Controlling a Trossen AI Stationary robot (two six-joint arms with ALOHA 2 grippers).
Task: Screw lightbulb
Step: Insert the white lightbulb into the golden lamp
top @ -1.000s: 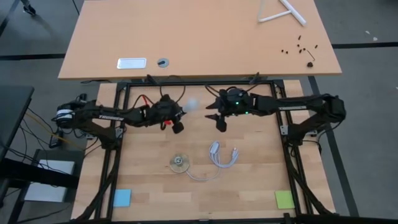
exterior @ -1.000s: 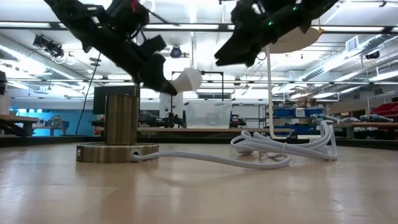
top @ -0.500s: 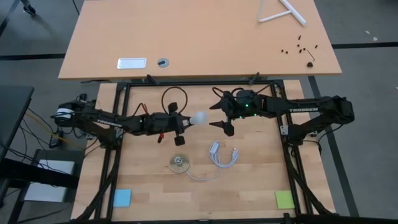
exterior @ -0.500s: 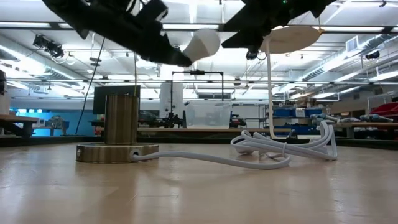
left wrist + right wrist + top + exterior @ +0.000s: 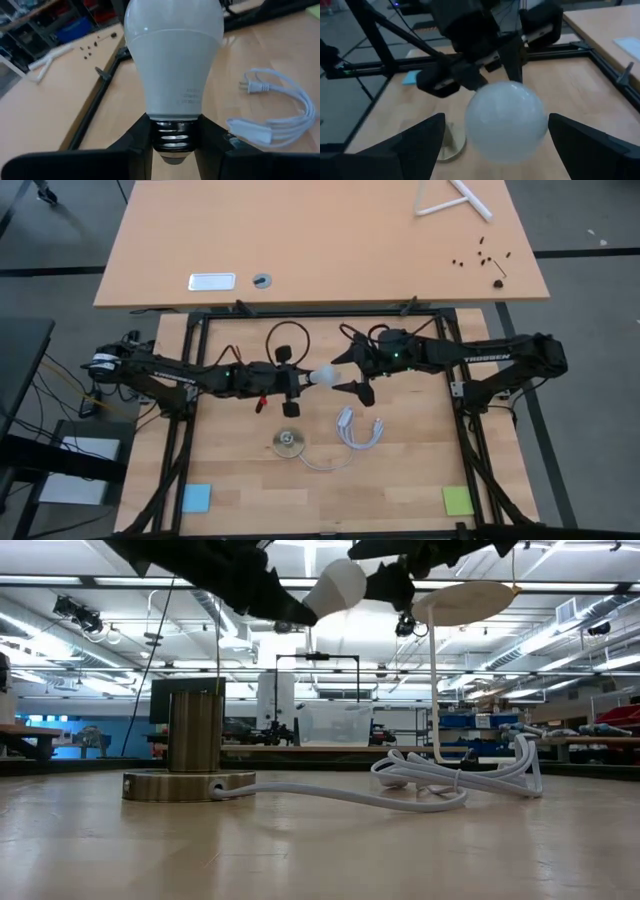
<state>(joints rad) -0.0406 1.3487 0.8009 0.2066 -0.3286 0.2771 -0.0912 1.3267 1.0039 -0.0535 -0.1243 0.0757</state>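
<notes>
Overhead camera first: both arms reach toward the middle of the work table. One lightbulb (image 5: pixel 321 375) hangs in the air between them, its base clamped in the left gripper (image 5: pixel 297 379), its round end pointing at the right gripper (image 5: pixel 347 376), whose two fingers stand wide apart on either side of the globe's tip. On the table below lie one round silvery socket (image 5: pixel 286 443) with a thin white cable, and just beside it one coiled white cord (image 5: pixel 358 428). Two sticky notes sit at the near corners, one blue (image 5: pixel 196 498) and one green (image 5: pixel 457 500).

Table-height camera: the bulb (image 5: pixel 336 588) is held high above the wood, well clear of the socket (image 5: pixel 190 780), which stands with one upright metal cylinder on its base. The left fingers (image 5: pixel 283 608) close on the bulb's narrow end; the right arm's dark fingers sit just beside the rounded end. The cord (image 5: pixel 455 780) rests to the side.

Left wrist camera: two dark fingers (image 5: pixel 138 140) are pressed against the threaded grey base of the bulb (image 5: pixel 173 60), one on each side. The cord (image 5: pixel 277 116) shows beyond.

Right wrist camera: the frosted globe (image 5: pixel 505 121) fills the gap between two widely spread fingers (image 5: pixel 412 141); neither is seen touching it. The left gripper (image 5: pixel 492 75) holds it from behind.
</notes>
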